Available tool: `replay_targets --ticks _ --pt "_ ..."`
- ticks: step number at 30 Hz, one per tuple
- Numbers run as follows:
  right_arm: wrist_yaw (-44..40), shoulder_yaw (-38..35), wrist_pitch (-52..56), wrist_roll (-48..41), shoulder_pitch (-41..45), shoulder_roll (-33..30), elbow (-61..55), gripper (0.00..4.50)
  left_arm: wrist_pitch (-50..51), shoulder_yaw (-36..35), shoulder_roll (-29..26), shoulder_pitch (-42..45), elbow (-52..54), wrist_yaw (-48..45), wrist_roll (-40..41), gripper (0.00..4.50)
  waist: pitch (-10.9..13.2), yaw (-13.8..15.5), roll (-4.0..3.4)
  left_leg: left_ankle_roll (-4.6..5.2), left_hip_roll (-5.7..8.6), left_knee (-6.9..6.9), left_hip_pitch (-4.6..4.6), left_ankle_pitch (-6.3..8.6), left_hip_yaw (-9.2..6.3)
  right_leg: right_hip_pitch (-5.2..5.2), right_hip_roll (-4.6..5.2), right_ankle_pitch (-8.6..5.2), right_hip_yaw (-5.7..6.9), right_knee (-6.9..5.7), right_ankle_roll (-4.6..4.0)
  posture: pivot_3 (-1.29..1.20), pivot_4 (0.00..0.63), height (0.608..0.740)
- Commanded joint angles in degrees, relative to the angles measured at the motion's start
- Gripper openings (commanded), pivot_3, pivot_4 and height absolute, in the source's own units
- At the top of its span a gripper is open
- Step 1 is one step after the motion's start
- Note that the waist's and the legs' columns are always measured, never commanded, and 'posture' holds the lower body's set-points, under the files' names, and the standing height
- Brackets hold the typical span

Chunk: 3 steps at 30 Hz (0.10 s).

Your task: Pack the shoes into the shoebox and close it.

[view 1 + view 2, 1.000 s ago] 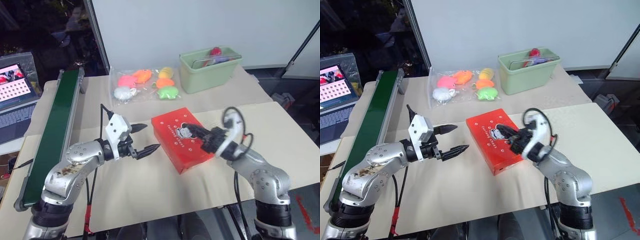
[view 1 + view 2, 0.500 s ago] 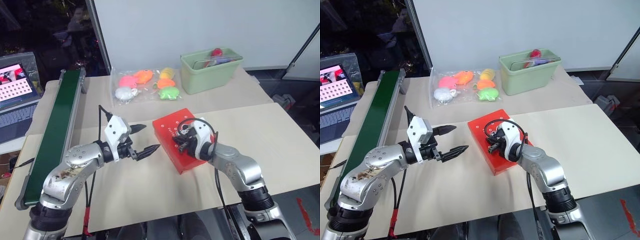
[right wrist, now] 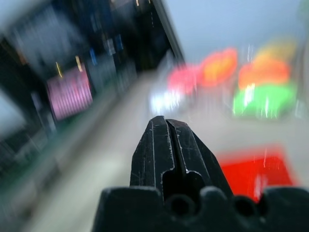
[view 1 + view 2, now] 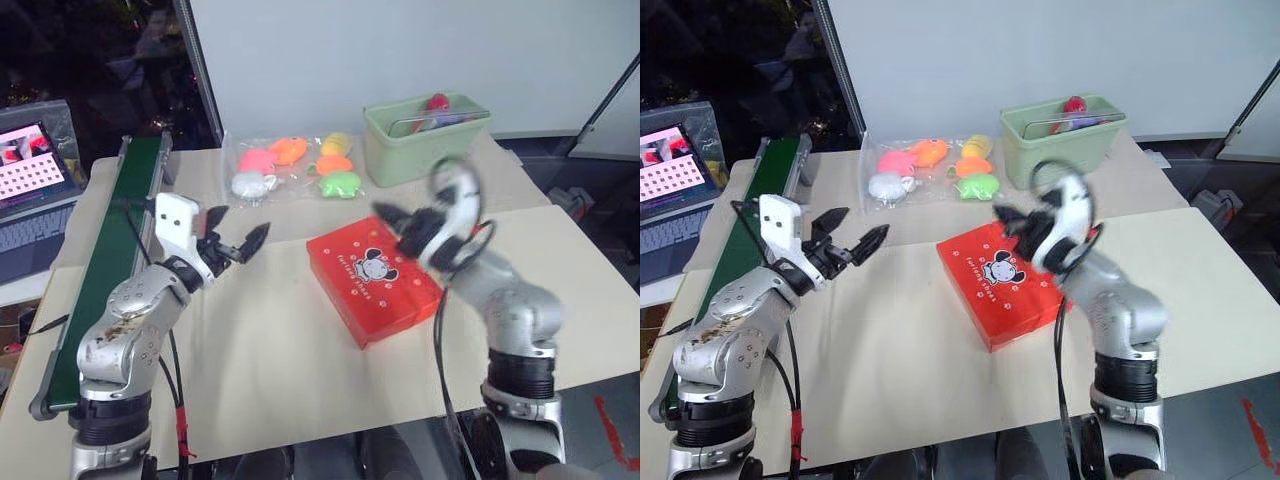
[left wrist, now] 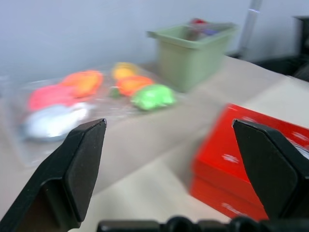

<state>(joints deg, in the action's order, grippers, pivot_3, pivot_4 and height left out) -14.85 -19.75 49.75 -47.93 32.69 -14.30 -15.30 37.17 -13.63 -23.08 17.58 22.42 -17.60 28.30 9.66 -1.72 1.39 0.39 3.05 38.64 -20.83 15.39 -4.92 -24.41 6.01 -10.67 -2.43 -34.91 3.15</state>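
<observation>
White lettering runs beside the cartoon face on the shoebox (image 4: 372,280) lid (too small to read).

Bright, even light on my counter (image 4: 300,360), soft shadows only, while the background on my left sits dark. My right claw (image 4: 392,217) smears with motion blur in the head views. Right wrist view streaks badly; the soft toys (image 3: 227,77) are glowing blobs. Left wrist view is soft too, the green bin (image 5: 193,46) hazy.
</observation>
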Motion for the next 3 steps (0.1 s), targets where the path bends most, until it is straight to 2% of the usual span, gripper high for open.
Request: replay_targets --ticks 1,3 --pt "2.1 -7.3 1.3 -6.6 -0.9 -3.0 -1.3 0.08 -1.4 -4.3 1.3 0.8 0.3 4.3 -0.1 4.5 0.0 0.5 0.0 0.01 0.01 0.0 -0.06 0.01 0.02 -0.05 0.0 0.0 0.01 0.01 0.0 0.0 0.15 0.74" --pt "2.4 -5.2 1.1 -2.1 -3.9 -6.5 -1.1 0.08 -1.8 -4.8 1.9 -0.1 0.6 4.7 0.3 4.5 0.0 0.6 0.0 0.01 0.04 0.01 -0.23 0.01 0.11 -0.21 0.03 0.0 0.0 0.01 0.0 0.0 0.15 0.74"
